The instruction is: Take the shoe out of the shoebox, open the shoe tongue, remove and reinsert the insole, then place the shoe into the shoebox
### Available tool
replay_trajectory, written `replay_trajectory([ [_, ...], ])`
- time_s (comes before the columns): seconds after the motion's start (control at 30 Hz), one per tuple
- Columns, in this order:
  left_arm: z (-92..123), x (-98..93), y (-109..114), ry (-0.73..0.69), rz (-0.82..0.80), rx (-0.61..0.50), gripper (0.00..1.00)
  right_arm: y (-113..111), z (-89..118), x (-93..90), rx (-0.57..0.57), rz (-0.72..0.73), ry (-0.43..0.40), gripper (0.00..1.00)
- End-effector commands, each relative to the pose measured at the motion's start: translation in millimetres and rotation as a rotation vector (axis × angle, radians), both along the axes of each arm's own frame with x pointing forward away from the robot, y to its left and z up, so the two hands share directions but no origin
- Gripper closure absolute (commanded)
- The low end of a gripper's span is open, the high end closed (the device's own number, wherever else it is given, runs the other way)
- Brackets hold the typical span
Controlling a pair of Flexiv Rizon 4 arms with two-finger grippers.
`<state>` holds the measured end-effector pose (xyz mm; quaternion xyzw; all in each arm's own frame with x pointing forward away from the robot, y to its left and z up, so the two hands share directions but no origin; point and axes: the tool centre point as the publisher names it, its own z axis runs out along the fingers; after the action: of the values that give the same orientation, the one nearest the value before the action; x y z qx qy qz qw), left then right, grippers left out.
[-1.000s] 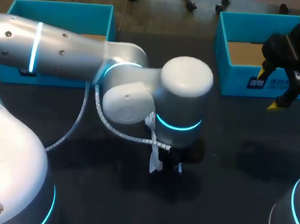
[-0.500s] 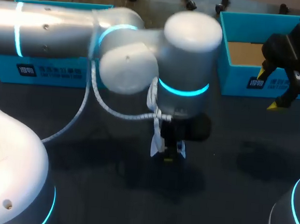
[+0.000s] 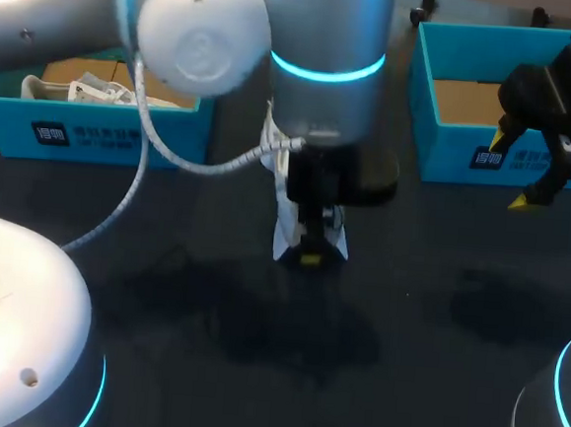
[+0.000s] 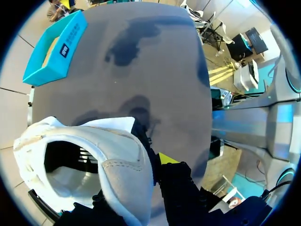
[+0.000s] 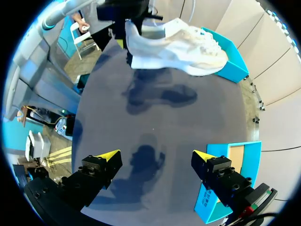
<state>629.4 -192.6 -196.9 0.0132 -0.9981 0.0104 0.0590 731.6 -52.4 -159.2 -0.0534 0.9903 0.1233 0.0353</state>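
The dark tabletop (image 3: 434,334) spans the scene. The left arm (image 3: 329,39) comes in across the far side, its wrist pointing down over the middle. The right arm (image 3: 563,87) hangs at the far right.

Two blue shoeboxes stand at the far edge, well apart. The left box (image 3: 114,136) has something white with laces lying in it. The right box (image 3: 449,147) shows only its brown cardboard floor.

The white shoe (image 5: 178,42) is out of both boxes, held in the air above the middle of the tabletop; it lies roughly level, heel at the left claw and toe towards the left box, and its shadow falls on the surface below it. From the head view only scraps of it (image 3: 284,233) show under the wrist.

The left claw (image 3: 310,255) pinches the shoe at the heel end. In its own wrist view the collar wall (image 4: 122,169) runs between the fingers, with one yellow tip (image 4: 165,158) outside it and the other side hidden by the shoe; the dark opening of the shoe faces the camera.

The right claw (image 5: 155,157) is spread wide with nothing between its tips. It hangs above the tabletop just in front of the right box's near wall (image 5: 207,197), well apart from the shoe.
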Motion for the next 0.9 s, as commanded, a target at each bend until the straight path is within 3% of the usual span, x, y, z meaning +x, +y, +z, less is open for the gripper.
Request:
replay_trajectory([
  [0.03, 16.9, 1.3, 3.5, -0.004, -0.001, -0.001, 1.0, 1.0, -0.5, 1.3, -0.003, 0.0, 0.002, 0.0],
  [0.53, 16.9, 1.3, 3.5, -0.004, -0.001, -0.001, 1.0, 1.0, -0.5, 1.3, -0.003, 0.0, 0.002, 0.0],
  [0.7, 24.1, 27.2, 11.2, 0.057, -0.065, -0.003, 1.0, 1.0, -0.5, 1.3, -0.003, 0.0, 0.002, 0.0],
  [0.9, 35.6, 48.3, 23.0, 0.001, -0.128, 0.0, 1.0, 1.0, -0.5, 1.3, -0.003, 0.0, 0.002, 0.0],
])
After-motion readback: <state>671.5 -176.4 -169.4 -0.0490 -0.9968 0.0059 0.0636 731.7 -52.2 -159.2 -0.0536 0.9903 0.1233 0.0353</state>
